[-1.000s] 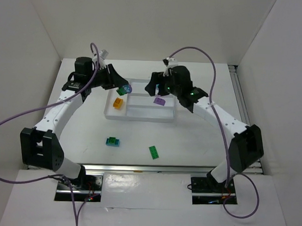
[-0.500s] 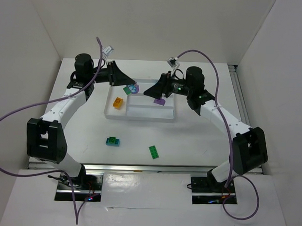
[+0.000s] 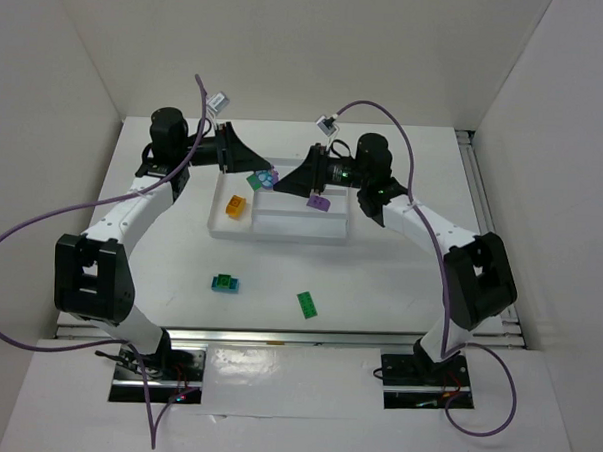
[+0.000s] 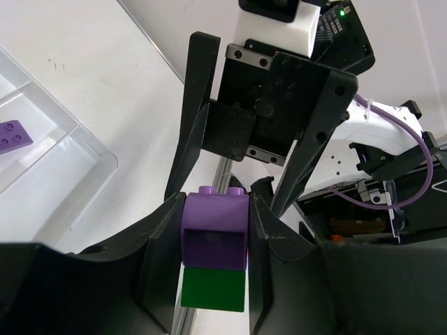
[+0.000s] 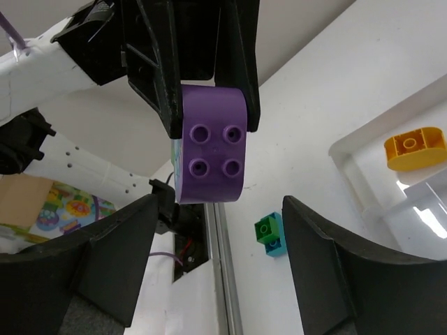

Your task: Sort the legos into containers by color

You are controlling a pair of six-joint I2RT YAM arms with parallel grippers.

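My left gripper (image 3: 261, 172) is shut on a purple brick (image 4: 215, 227) with a green piece (image 4: 214, 289) under it, and holds it above the white tray's (image 3: 281, 233) back left part. My right gripper (image 3: 281, 182) is open and faces that brick end on. Its fingers (image 5: 119, 251) stand on both sides below the purple brick (image 5: 209, 143) without touching it. An orange brick (image 3: 235, 207) and a flat purple brick (image 3: 318, 201) lie in the tray. A teal-and-green brick (image 3: 224, 283) and a green brick (image 3: 306, 304) lie on the table in front.
White walls stand to the left, right and behind. The metal rail (image 3: 297, 336) and the arm bases run along the near edge. Purple cables (image 3: 41, 225) loop beside both arms.
Both grippers have lifted and turned to face each other. My right gripper has moved left, closer to the purple brick in my left gripper. The loose bricks have not moved.
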